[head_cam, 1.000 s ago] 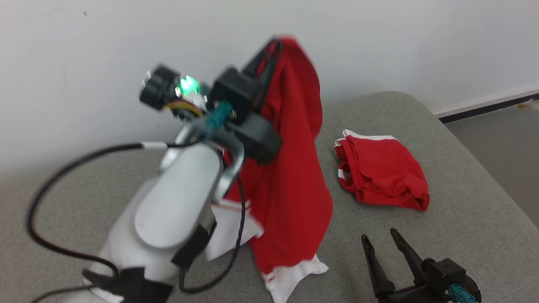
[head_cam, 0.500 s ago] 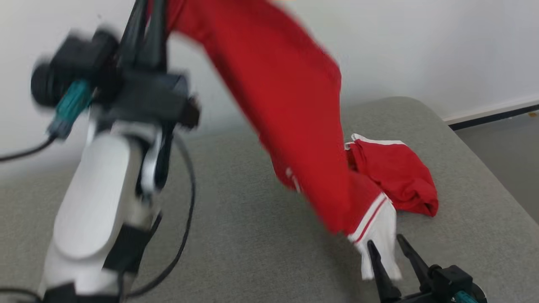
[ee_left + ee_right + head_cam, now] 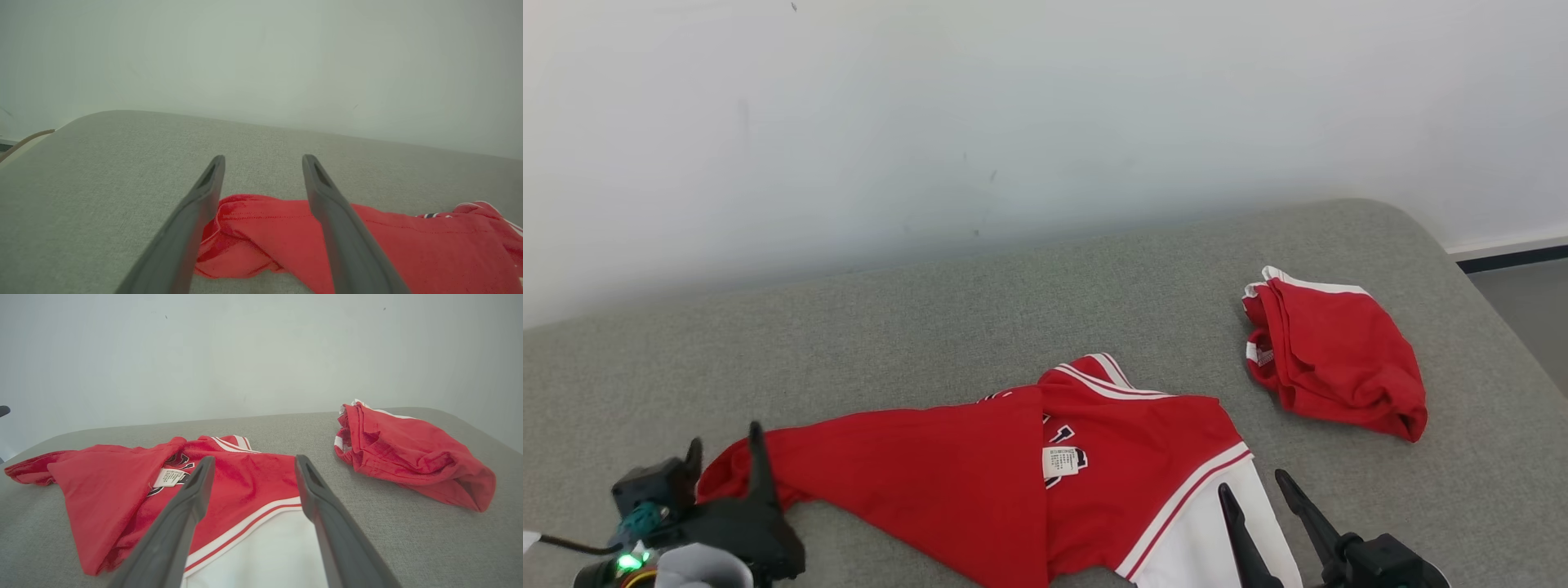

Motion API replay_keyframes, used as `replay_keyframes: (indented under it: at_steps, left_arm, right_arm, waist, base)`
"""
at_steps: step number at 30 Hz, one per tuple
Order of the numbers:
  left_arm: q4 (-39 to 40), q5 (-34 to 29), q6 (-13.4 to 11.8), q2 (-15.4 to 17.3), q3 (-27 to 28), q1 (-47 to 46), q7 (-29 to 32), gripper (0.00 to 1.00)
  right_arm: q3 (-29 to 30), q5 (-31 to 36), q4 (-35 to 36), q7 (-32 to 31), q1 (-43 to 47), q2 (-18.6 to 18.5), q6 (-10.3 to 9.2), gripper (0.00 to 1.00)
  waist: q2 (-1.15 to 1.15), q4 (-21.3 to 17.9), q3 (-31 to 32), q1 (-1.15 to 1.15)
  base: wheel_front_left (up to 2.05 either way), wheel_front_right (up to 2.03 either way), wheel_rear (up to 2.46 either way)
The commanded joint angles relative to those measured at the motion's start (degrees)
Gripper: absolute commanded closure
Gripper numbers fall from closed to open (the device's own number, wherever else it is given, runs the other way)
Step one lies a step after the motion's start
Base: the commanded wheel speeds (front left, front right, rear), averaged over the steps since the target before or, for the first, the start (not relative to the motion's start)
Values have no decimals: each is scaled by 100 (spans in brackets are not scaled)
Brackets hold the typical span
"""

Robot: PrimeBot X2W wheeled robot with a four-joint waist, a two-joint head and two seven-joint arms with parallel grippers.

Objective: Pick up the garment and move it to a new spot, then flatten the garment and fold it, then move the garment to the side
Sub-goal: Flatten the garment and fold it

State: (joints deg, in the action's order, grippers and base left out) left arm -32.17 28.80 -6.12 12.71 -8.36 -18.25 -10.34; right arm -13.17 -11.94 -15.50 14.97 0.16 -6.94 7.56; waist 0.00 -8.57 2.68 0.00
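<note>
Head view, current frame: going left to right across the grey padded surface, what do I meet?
Open left gripper → spread-out red jersey with white trim → folded red garment bundle. The right gripper spans the same stretch as the bundle, nearer the camera, so it is left out of the order.

Your robot's parts on view, itemised.

- The left gripper (image 3: 725, 437) has two long dark left fingers (image 3: 204, 192), tapering, each with a narrow slot recessed near the tip.
- They sit on a black angular left housing (image 3: 731, 527).
- Beside that housing you have a teal connector (image 3: 644, 518), a thin black cable (image 3: 564, 545) and a green indicator light (image 3: 627, 562).
- A pale grey rounded forearm shell (image 3: 698, 570) lies just below.
- The right gripper (image 3: 1252, 482) has matching dark grey right fingers (image 3: 314, 490) with the same slotted tips.
- These are mounted on a black right housing (image 3: 1388, 563).
</note>
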Motion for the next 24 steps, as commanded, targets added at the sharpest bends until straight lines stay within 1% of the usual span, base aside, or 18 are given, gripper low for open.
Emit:
replay_keyframes:
  at_steps: [1, 4, 5, 7, 8, 13, 15, 16, 19, 22, 24]
  left_arm:
    - [-100, 31, -68, 78, 53, 114, -30, 0]
    - [-167, 69, -172, 155, 129, 185, -49, 0]
    - [-141, 73, -161, 161, 113, 186, -33, 0]
    - [-96, 51, -2, 160, -26, 166, 115, 0]
    - [-96, 51, -2, 160, -26, 166, 115, 0]
    - [110, -130, 278, -100, -624, -100, 772, 0]
    - [185, -221, 362, -218, -879, -201, 1017, 0]
    - [211, -286, 396, -348, -1090, -340, 1267, 0]
    - [100, -305, 460, -512, -1332, -520, 1650, 0]
    - [-42, -251, 413, -600, -1395, -652, 1864, 0]
    - [-159, -264, 303, -619, -1388, -703, 1934, 0]
  right_arm:
    - [-3, 42, 26, 13, 62, 28, -12, 0]
    - [11, 52, -7, 13, 88, 38, -12, 0]
    - [23, 44, -19, 13, 93, 45, -12, 0]
    - [39, 40, -39, 13, 89, 55, -12, 0]
    - [39, 40, -39, 13, 89, 55, -12, 0]
    - [49, 20, -90, 13, -11, 67, -12, 0]
    - [36, -8, -133, 14, -82, 62, -12, 0]
    - [5, -31, -196, 14, -185, 57, -12, 0]
    - [-70, -88, -342, 14, -384, 49, -12, 0]
    - [-78, -155, -510, 12, -617, 15, -12, 0]
    - [-72, -203, -639, 14, -773, -14, -12, 0]
  waist:
    - [0, 13, 5, 0]
    - [0, 22, 17, 0]
    - [0, 25, 22, 0]
    - [0, 24, 23, 0]
    - [0, 24, 23, 0]
    - [0, -106, -14, 0]
    - [0, -208, -50, 0]
    - [0, -349, -90, 0]
    - [0, -642, -158, 0]
    - [0, -949, -246, 0]
    - [0, -1136, -308, 0]
  base:
    - [0, 0, 0]
    - [0, 0, 0]
    - [0, 0, 0]
    - [0, 0, 0]
    - [0, 0, 0]
    - [0, 0, 0]
    - [0, 0, 0]
    - [0, 0, 0]
    - [0, 0, 0]
    - [0, 0, 0]
    - [0, 0, 0]
